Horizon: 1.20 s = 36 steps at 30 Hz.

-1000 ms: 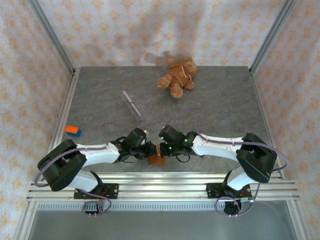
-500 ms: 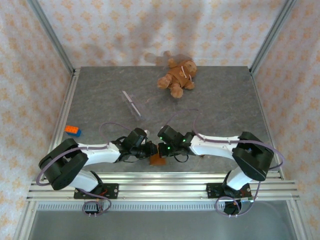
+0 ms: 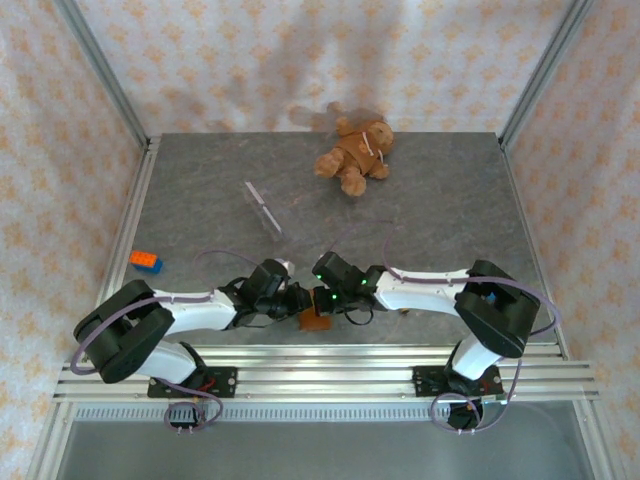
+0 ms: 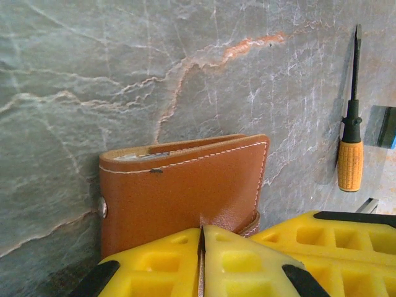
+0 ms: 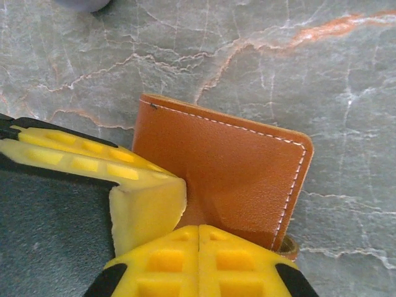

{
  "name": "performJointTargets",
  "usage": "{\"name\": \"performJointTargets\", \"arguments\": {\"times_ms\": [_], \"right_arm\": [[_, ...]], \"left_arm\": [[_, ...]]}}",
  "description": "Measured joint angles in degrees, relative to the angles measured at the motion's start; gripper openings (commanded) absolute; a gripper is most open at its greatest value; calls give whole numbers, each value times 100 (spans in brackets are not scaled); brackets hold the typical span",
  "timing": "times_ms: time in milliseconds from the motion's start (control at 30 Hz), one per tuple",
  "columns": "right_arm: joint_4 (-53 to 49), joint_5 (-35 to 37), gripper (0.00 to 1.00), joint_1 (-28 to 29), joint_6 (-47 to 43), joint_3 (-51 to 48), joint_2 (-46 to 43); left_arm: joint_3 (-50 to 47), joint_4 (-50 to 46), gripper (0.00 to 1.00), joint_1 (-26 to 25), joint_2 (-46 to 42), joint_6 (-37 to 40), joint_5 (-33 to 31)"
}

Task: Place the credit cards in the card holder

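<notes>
a: what has shifted in the top view?
b: the right arm's elbow has swung inward, and the spot where the left gripper [image 3: 301, 304] meets the right gripper [image 3: 322, 303] has crept slightly left. the card holder [image 3: 315, 321] stays pinned between them at the near edge of the table [image 3: 450, 200]. so the job is probably still at prising it open, with no card going in yet.
a: and the left wrist view?
b: the pads are clenched on a thin leather edge of the folded card holder. a pale sliver along its top could be lining or a card; it cannot be told. a screwdriver [image 4: 350, 154] lies well apart.
a: the right wrist view?
b: the pads are pressed flat together at the card holder's lower edge, apparently nipping it. the pinch itself is hidden.
</notes>
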Motion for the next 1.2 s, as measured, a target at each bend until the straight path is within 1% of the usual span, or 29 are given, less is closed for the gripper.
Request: {"name": "performJointTargets", "arguments": {"times_ms": [233, 333, 500, 667, 1200], "right_arm": [[149, -20, 0, 22, 13, 0, 81], [173, -24, 0, 22, 13, 0, 107], [247, -48, 0, 22, -9, 0, 138], [247, -59, 0, 22, -101, 13, 138], [-39, 127, 0, 33, -354, 42, -15]], "left_arm": [[-151, -195, 13, 229, -284, 4, 153], [-197, -212, 8, 229, -326, 9, 153], [-229, -188, 7, 229, -343, 9, 153], [-267, -79, 6, 232, -313, 7, 168], [-249, -146, 7, 254, -323, 55, 170]]}}
